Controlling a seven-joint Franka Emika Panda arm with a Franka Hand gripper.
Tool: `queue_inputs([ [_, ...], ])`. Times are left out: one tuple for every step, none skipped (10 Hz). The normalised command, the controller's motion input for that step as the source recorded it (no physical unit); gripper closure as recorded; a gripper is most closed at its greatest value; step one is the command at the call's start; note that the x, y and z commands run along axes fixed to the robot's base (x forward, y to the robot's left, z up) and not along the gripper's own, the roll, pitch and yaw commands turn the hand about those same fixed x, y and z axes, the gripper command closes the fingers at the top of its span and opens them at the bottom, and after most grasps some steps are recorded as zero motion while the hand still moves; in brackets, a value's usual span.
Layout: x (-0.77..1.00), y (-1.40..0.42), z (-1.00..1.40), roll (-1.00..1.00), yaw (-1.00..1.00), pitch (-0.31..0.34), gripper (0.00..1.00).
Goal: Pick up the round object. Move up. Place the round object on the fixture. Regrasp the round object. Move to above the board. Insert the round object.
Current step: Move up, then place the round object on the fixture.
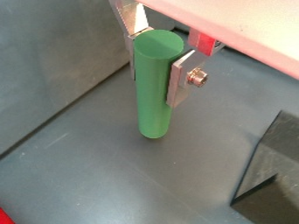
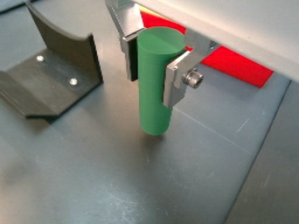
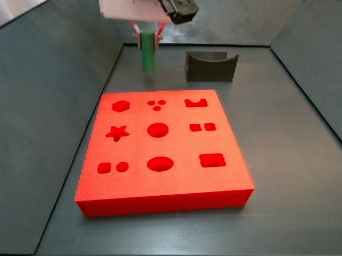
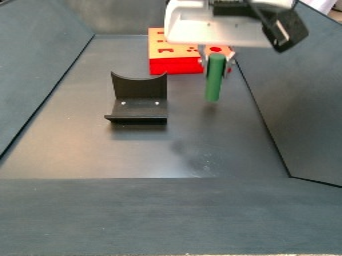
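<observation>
Both side views show the grey floor and three things: the board [image 3: 167, 150], the fixture [image 3: 210, 66] and the round object [image 3: 147, 52]. In a side view the board, a red slab with hexagon, star, circle, square and oval holes, fills the middle of the floor, and the fixture stands beyond its far right corner, apart from it. The round object is held upright above the floor beyond the board's far left corner, near the left wall, with bare floor between it and the fixture. In a side view from the opposite end, the fixture [image 4: 135, 99] shows its curved notch and base plate, the board [image 4: 174, 55] lies behind it, and the round object [image 4: 214, 79] hangs in the gripper beside the fixture, apart from it.

The gripper [image 3: 150, 33] points straight down from the white wrist block above, its silver fingers clamped on the upper part of the peg. Both wrist views show this grip closely: the plates [image 1: 183, 77] press on opposite sides of the round object [image 1: 155, 83], whose lower end hangs clear of the floor. Both wrist views show the fixture [image 2: 49, 73] and a bit of the board [image 2: 233, 66] on opposite sides of the gripper [image 2: 156, 61].
</observation>
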Motion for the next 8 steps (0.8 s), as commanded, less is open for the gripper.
queue_inputs([
  [-0.01, 0.01, 0.61, -0.06, -0.03, 0.036, 1.00],
  [-0.02, 0.00, 0.45, -0.10, -0.02, 0.038, 1.00],
  [-0.02, 0.00, 0.34, -0.12, -0.02, 0.037, 1.00],
  [-0.02, 0.00, 0.19, -0.15, -0.02, 0.039, 1.00],
  [0.00, 0.00, 1.00, 0.00, 0.00, 0.000, 1.00],
  [0.00, 0.00, 0.99, 0.03, 0.00, -0.006, 1.00],
  [-0.01, -0.01, 0.90, 0.00, 0.01, 0.013, 1.00],
  [-0.01, -0.01, 0.80, -0.02, 0.01, 0.020, 1.00],
])
